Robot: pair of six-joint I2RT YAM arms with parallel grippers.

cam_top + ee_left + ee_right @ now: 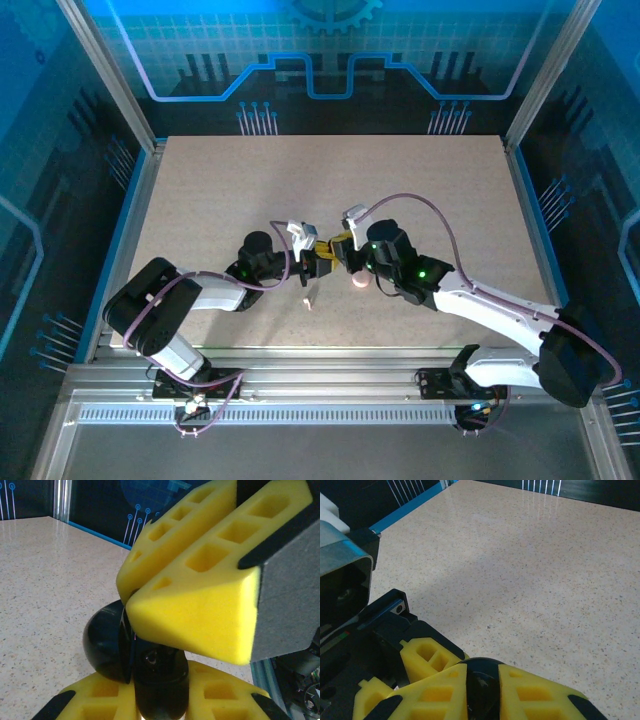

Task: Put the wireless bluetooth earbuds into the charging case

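Black charging case [106, 642] is clamped from both sides: left gripper [160, 697] closed on it, right gripper [482, 690] likewise closed on it

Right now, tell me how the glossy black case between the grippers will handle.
The black case looks glossy and rounded, so it is probably slippery and could slip from a pinch. Its curved shell would likely rock or roll on the table. It seems stiff: the left gripper and right gripper pinch it with no visible denting.
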